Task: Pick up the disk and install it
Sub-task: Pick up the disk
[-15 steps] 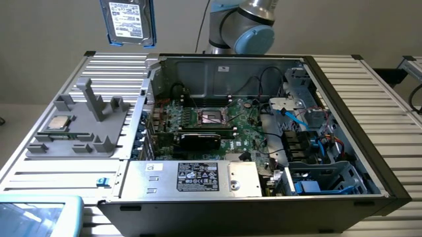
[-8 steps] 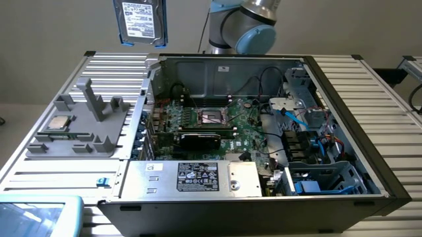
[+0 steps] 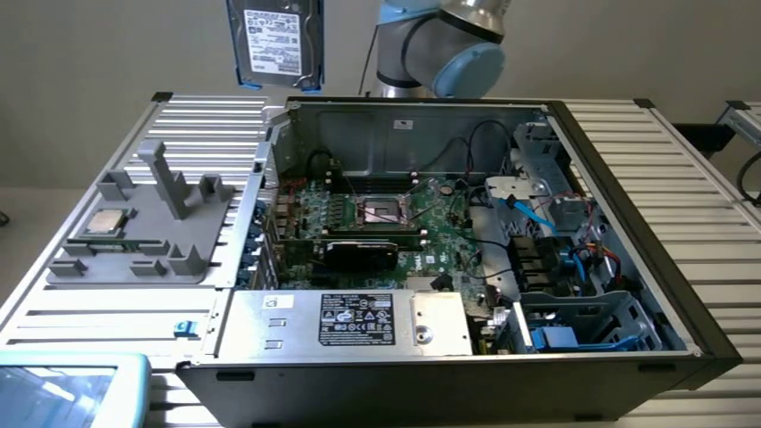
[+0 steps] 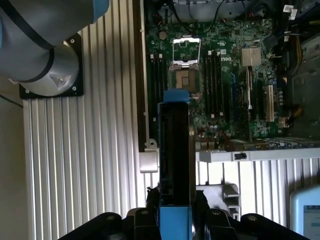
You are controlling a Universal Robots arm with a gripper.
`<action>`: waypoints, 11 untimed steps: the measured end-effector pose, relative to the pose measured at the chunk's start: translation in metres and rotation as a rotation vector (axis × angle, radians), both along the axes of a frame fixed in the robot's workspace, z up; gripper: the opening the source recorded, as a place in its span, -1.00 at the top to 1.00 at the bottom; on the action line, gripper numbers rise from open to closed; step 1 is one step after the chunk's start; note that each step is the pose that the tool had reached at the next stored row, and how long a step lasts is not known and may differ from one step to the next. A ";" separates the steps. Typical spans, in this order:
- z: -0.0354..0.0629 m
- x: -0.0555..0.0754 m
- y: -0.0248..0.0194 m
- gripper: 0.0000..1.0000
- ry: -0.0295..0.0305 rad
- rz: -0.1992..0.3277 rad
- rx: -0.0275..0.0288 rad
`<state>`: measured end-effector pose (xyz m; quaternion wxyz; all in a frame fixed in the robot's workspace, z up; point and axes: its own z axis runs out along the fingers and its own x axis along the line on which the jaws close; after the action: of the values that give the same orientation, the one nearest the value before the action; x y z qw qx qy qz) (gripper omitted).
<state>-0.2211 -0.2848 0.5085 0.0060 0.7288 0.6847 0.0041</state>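
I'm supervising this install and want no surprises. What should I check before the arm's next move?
1. Grip: the disk sits clamped in the claw, held aloft: ok.
2. Pose: the disk hangs upright: ok.
3. Its blue rails attached: ok.
4. The computer case open, boards exposed: ok.
5. Free slot in the drive cage: cannot tell.

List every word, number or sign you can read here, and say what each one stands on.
No text can be read.
White label on the disk: print too small to read.
Black label on the silver box: text and marks too small to read.
Motherboard: markings too small to read.
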 end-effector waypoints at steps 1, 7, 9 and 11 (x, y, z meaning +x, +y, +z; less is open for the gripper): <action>0.0000 0.003 -0.0031 0.25 0.0007 0.000 -0.0001; 0.0000 0.015 -0.0197 0.25 0.0040 0.000 0.0000; 0.0000 0.018 -0.0246 0.25 0.0043 0.000 0.0000; 0.0000 0.022 -0.0296 0.25 0.0047 0.000 -0.0001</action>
<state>-0.1990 -0.3144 0.5085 0.0044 0.7288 0.6847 0.0024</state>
